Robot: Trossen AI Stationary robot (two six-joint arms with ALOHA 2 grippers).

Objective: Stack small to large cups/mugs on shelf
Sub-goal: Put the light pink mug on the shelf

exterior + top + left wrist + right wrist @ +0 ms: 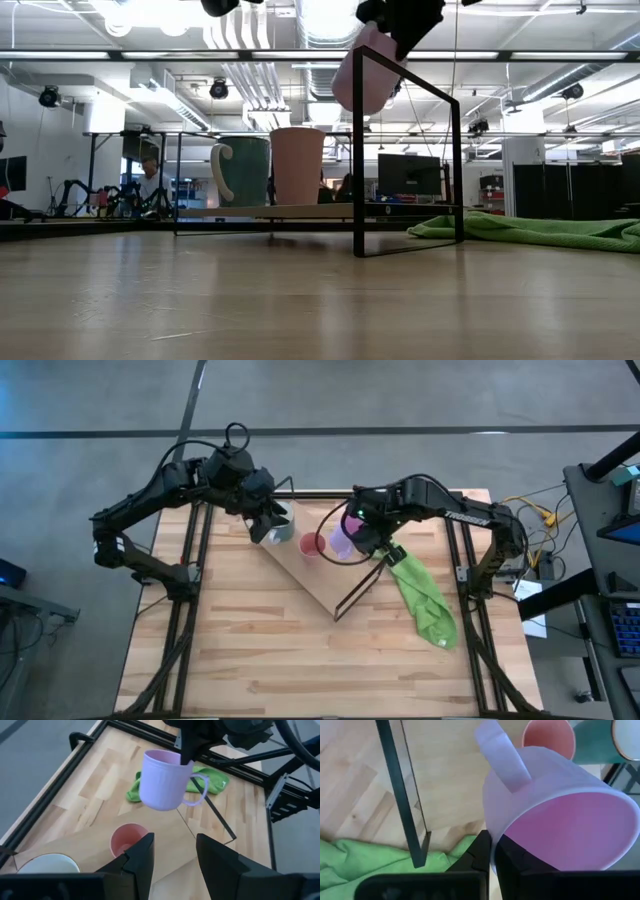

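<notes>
One vessel is off the surface: the lilac mug (162, 780) hangs tilted above the shelf (320, 575), clamped at its rim by the right gripper (492, 857), one finger inside the wall and one outside. Judged by its thin, even wall, it is light and rigid, probably plastic or glazed; the smooth surface may slip or pivot under a rim pinch, which would explain the tilt. The handle (197, 790) projects sideways and is free; the rim opposite it is the cleaner place to hold.

The salmon cup (127, 839) stands upright on the shelf, just beside and below the raised mug. It has no handle, so only its rim or body can be taken. The pale mug (281, 522) stands farther along the plank, near the left gripper (172, 855), whose fingers are spread with nothing between them.

A green cloth (425, 600) lies on the table (250, 650) beside the shelf's black wire leg (405, 790).
</notes>
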